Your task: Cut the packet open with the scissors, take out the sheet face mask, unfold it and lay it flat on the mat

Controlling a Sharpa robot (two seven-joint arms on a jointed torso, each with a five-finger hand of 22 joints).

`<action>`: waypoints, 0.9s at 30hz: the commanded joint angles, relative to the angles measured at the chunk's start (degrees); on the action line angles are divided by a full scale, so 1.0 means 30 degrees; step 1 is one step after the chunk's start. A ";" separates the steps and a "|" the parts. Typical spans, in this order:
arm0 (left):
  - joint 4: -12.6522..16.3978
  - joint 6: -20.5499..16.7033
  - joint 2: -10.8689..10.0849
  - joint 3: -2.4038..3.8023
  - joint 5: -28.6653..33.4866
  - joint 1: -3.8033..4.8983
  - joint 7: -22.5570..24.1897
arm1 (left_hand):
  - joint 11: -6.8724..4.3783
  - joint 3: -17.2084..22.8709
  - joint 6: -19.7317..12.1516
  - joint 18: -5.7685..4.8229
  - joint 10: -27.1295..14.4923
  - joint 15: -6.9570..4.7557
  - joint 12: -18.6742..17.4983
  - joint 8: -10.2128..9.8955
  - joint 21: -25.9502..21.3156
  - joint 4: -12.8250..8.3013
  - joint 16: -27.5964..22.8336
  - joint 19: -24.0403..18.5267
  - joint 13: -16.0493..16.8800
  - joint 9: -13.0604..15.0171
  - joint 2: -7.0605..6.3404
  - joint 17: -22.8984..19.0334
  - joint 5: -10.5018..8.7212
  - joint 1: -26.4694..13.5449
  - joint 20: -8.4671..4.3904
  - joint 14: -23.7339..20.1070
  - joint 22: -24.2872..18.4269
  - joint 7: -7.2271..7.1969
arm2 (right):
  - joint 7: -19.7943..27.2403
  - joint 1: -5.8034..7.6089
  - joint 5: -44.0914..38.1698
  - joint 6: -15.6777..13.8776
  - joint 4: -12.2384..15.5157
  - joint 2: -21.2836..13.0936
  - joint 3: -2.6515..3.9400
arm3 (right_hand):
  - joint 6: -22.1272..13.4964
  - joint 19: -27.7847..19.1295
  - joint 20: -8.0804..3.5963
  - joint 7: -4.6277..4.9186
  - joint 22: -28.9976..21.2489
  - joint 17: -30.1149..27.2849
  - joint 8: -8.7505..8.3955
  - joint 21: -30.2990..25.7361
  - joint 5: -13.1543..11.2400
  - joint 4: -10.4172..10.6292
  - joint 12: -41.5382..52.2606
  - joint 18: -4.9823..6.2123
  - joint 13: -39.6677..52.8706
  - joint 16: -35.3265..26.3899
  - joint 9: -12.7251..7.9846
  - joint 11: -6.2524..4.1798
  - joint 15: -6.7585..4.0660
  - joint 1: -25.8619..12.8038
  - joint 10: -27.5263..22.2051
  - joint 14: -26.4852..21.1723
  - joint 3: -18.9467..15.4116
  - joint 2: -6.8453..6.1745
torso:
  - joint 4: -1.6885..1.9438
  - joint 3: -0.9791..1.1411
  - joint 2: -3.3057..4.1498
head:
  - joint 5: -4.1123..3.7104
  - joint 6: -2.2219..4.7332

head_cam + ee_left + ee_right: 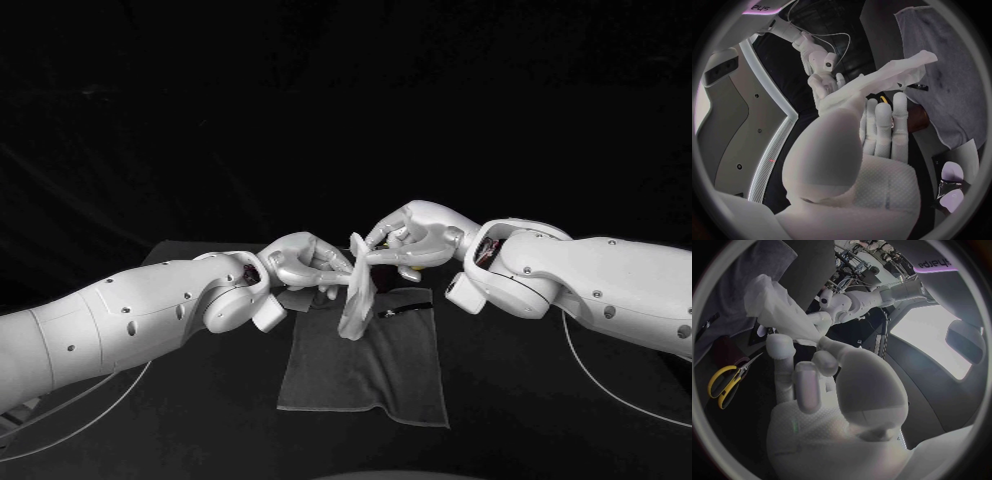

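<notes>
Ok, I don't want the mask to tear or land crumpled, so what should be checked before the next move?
1. Sheet mask out of its packet: ok.
2. Left hand and right hand both hold it: ok.
3. Mask unfolded: not ok, it hangs as a folded strip.
4. Grey mat beneath the hands: ok.
5. Mat free of clutter: not ok, a small dark item lies on it.
6. Yellow scissors set down on the table: ok.

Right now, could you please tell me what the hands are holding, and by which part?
Both hands hold the sheet face mask by its upper part, left hand on one side, right hand on the other.
</notes>
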 commanded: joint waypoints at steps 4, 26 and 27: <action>0.0108 -0.2055 -0.0084 0.0005 0.1105 -0.0007 0.0193 | 0.0547 -0.1484 -0.3721 0.0084 -0.0806 0.0401 0.0142 -0.2106 -0.0013 0.1015 0.0095 -0.0001 0.0175 0.0447 -0.2500 -0.0056 0.0066 -0.2042 0.0070 0.0283 0.0074 0.0913 | -0.0079 -0.0013 -0.0080 -0.0077 -0.0009 -0.0029 0.0009 | 0.0119 0.0078 0.0041 -0.0025 0.0034 0.1788 0.0974 0.0126 0.0052 0.0034 0.0006 0.0288 0.0032 0.0092 0.1036 0.0024 -0.0114 -0.0061 0.0134 0.1166 0.0106 0.0179 | 0.0023 -0.0004 -0.0005 | -0.0042 -0.0010; 0.0511 -0.1999 0.0269 -0.0177 0.0531 -0.0056 0.0348 | 0.1329 -0.7046 -0.6417 0.0152 -0.4165 0.1156 0.1824 -0.3205 -0.1125 0.2144 0.0244 -0.0090 0.1252 0.0912 -0.1881 -0.0231 0.0064 -0.1265 0.0763 -0.1048 -0.0552 0.0406 | -0.0141 -0.0020 -0.0230 -0.0352 -0.0139 0.0119 0.0003 | 0.0112 0.0075 0.0043 -0.0024 0.0051 0.1823 0.0999 0.0148 0.0052 0.0014 0.0008 0.0284 0.0039 0.0127 0.1052 0.0026 -0.0110 -0.0077 0.0141 0.1175 0.0139 0.0172 | 0.0007 -0.0001 0.0001 | 0.0058 -0.0040; 0.0556 -0.1973 0.0293 -0.0179 0.0586 -0.0060 0.0390 | 0.1315 -0.7102 -0.6235 0.0154 -0.4140 0.1147 0.1896 -0.3102 -0.1153 0.2125 0.0265 -0.0090 0.1275 0.0972 -0.1733 -0.0241 0.0060 -0.1186 0.0762 -0.1056 -0.0563 0.0182 | -0.0150 -0.0020 -0.0257 -0.0363 -0.0159 0.0136 0.0003 | 0.0112 0.0075 0.0043 -0.0024 0.0051 0.1823 0.0999 0.0148 0.0052 0.0014 0.0008 0.0284 0.0039 0.0127 0.1052 0.0026 -0.0110 -0.0077 0.0141 0.1175 0.0139 0.0172 | 0.0004 -0.0002 0.0002 | 0.0050 -0.0039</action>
